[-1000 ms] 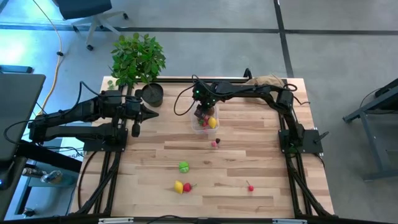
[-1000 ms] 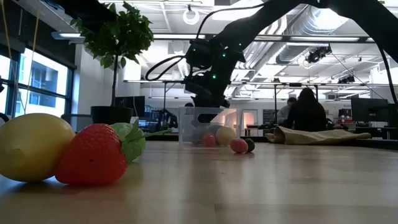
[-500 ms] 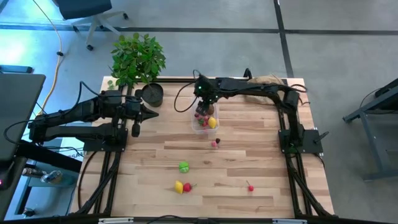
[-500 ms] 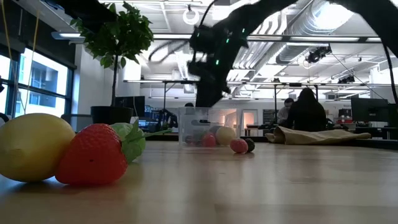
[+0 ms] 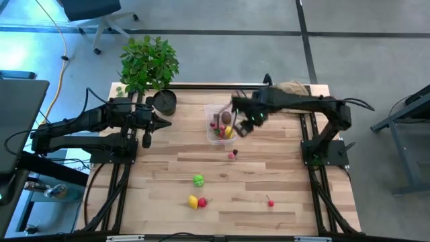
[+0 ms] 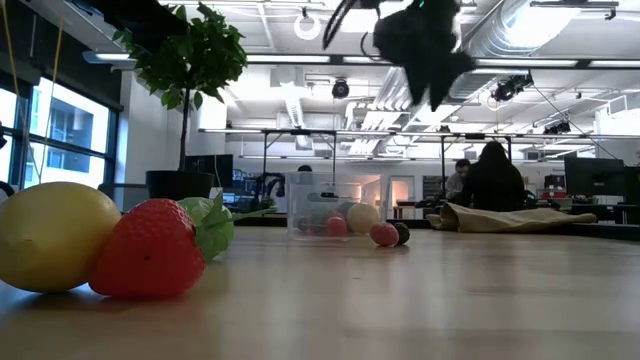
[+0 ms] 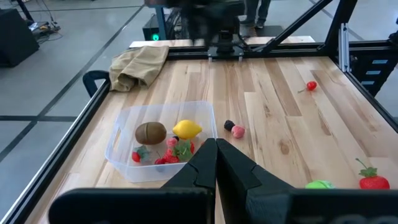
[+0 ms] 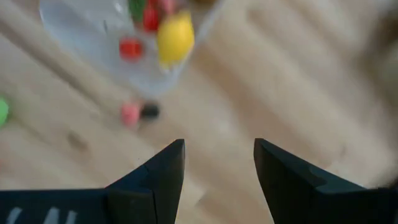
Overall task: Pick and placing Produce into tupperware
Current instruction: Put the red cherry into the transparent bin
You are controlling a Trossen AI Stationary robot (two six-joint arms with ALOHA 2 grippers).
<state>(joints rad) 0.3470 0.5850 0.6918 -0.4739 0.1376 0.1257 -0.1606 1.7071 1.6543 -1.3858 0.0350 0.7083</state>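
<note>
The clear tub (image 5: 216, 125) stands on the table at the far middle. In it lie a brown kiwi-like piece (image 7: 150, 132), a yellow lemon (image 7: 186, 129) and red berries (image 7: 166, 155). My right gripper (image 8: 217, 155) is open and empty, high above the table just right of the tub (image 8: 99, 37); it also shows in the high view (image 5: 243, 128) and the low view (image 6: 430, 50). My left gripper (image 7: 214, 158) is shut and empty, left of the tub (image 5: 164, 122). A pink piece (image 5: 232, 154) and a dark piece (image 7: 229, 125) lie on the table just in front of the tub.
A green round piece (image 5: 198, 180), a lemon (image 5: 193, 201) with a strawberry (image 5: 203, 202), and a cherry (image 5: 270, 202) lie near the front. A potted plant (image 5: 148, 64) and black pot (image 5: 164, 102) stand far left, and a tan paper bag (image 5: 289, 87) lies far right.
My right gripper has risen from over the tub and gone toward the table's right edge. The brown kiwi-like piece now shows lying in the tub where the gripper stood.
</note>
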